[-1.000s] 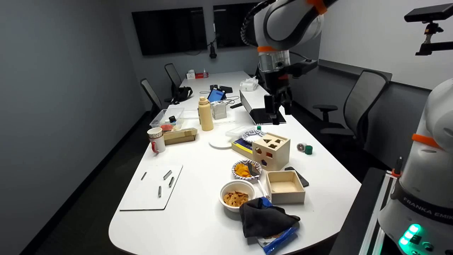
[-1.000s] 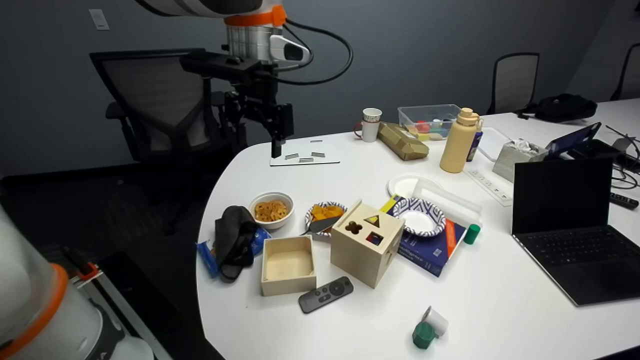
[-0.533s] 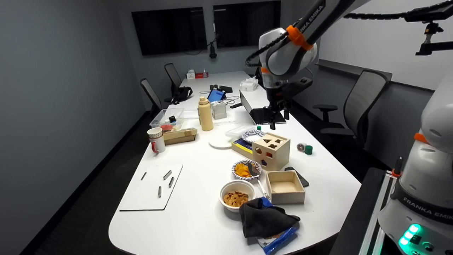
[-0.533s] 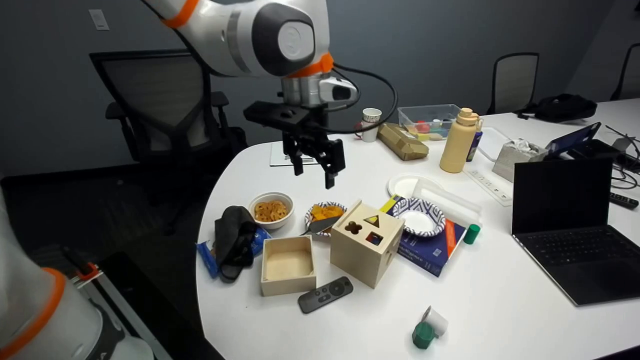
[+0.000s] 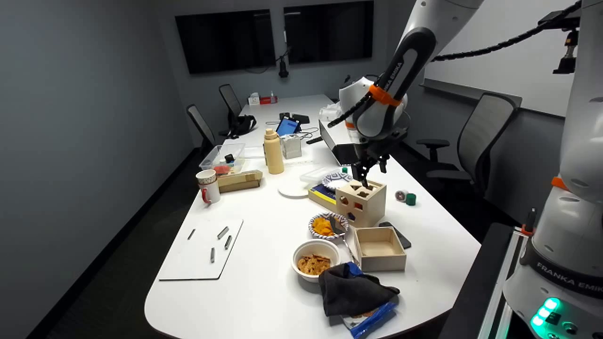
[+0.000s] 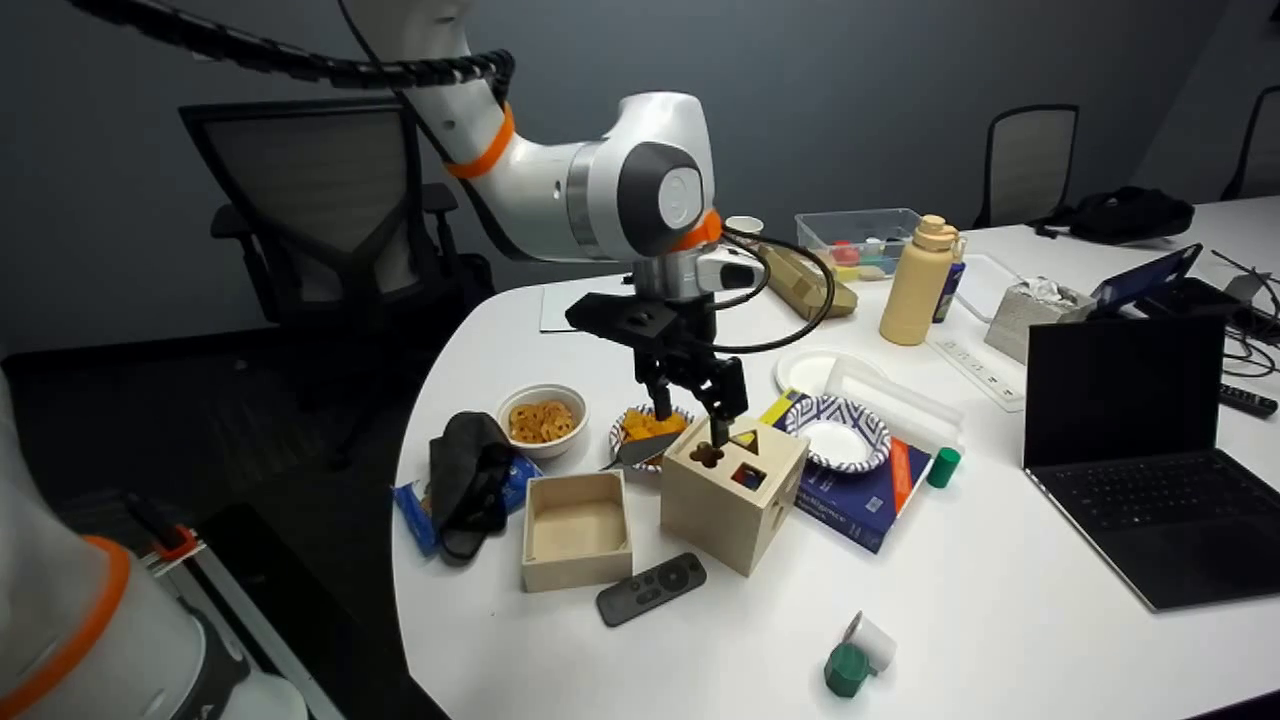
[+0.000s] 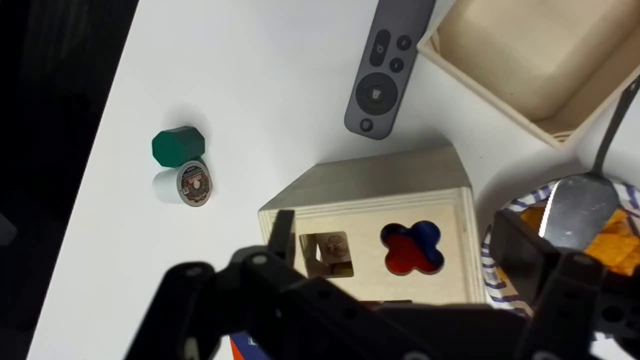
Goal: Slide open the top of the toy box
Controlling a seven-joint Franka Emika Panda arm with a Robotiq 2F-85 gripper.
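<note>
clearly, clover hole (image 7: 412,248) shows red (wrist view only).

Arm (image 6: 550,200) bent, forearm (image 5: 398,73) slanting down from top in both exterior views; wrist (image 6: 670,275) roughly vertical beneath. Fingers (image 7: 522,250) spread well apart, pointing down. Base (image 5: 560,245) upright, green lights (image 5: 544,310) glowing low.

Below the parted fingers (image 7: 282,234), the pale wooden box (image 6: 722,507) sits upright; its lid (image 7: 369,255) is closed, red and blue showing through the clover hole (image 7: 413,248). I can't see whether they touch it.
</note>
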